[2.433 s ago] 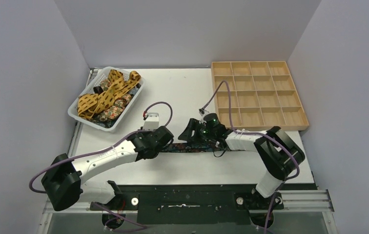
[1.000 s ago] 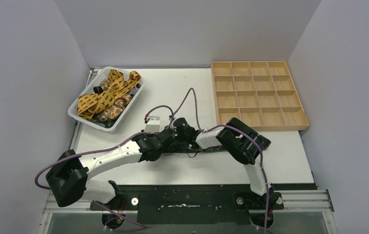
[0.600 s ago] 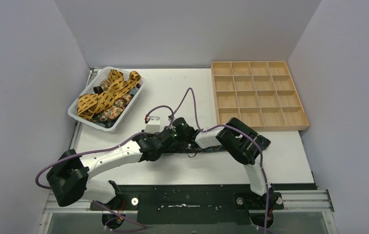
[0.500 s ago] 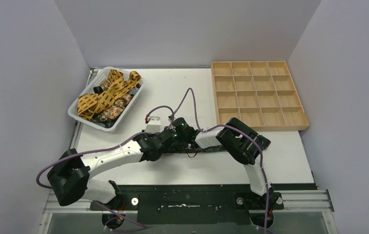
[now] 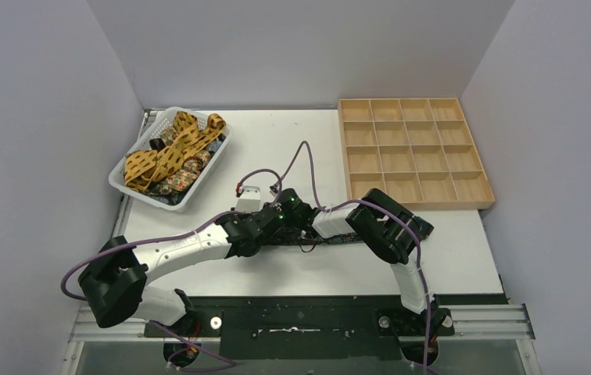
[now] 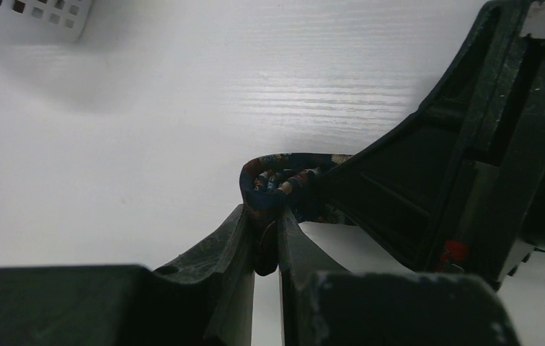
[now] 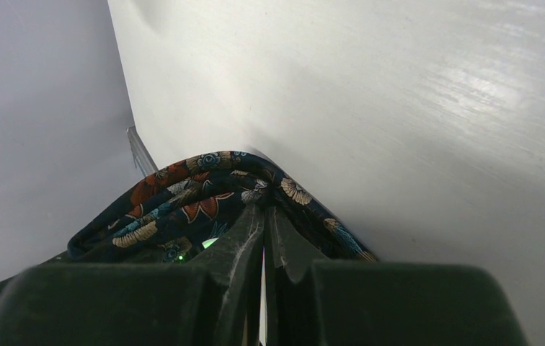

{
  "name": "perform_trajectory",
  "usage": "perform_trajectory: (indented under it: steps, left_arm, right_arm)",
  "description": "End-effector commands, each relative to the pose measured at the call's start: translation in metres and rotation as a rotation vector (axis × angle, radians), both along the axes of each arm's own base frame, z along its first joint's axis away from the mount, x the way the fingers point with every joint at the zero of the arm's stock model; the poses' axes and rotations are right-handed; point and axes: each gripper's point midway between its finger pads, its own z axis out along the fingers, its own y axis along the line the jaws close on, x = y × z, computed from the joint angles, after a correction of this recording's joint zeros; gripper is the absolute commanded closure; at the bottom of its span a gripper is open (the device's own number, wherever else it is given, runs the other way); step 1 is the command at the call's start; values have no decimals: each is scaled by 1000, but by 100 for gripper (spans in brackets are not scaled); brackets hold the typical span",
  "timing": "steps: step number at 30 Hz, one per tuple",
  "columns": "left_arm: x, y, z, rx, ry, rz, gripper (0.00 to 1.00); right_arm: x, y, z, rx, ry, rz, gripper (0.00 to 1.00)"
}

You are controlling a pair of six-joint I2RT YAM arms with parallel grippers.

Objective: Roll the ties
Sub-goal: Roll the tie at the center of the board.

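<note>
Left wrist view shows the left jaws nipping the tie [image 6: 266, 189] at its coil; right jaws pressed together, tie looped over them. I'd wind snugly, edges aligned.

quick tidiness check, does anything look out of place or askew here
Nothing spilled or damaged. The white basket sits skewed to the table edges, its mustard ties heaped loosely, one loop rising above the rim. The floral tie is pinched by left gripper and right gripper.
</note>
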Motion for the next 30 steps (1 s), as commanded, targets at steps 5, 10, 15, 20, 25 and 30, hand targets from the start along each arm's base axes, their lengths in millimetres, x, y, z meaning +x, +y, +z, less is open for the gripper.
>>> perform_trajectory:
  steps: [5,10,15,20,25,30]
  left_arm:
    - [13,-50,17,-257,-62,-87,100]
    - [13,-50,21,-279,-72,-86,100]
    - [11,-48,12,-249,-39,-91,100]
    - [12,-48,12,-252,-42,-89,100]
    - [14,-49,11,-237,-42,-96,100]
    - [16,-56,8,-234,-28,-132,100]
  right_arm:
    - [0,12,10,45,-14,20,100]
    - [4,9,16,48,-27,11,100]
    - [6,5,25,59,-52,18,100]
    - [14,-12,45,41,-119,-29,99]
    - [21,-44,66,-38,-209,-135,96]
    - [30,-93,52,-174,-201,-243,93]
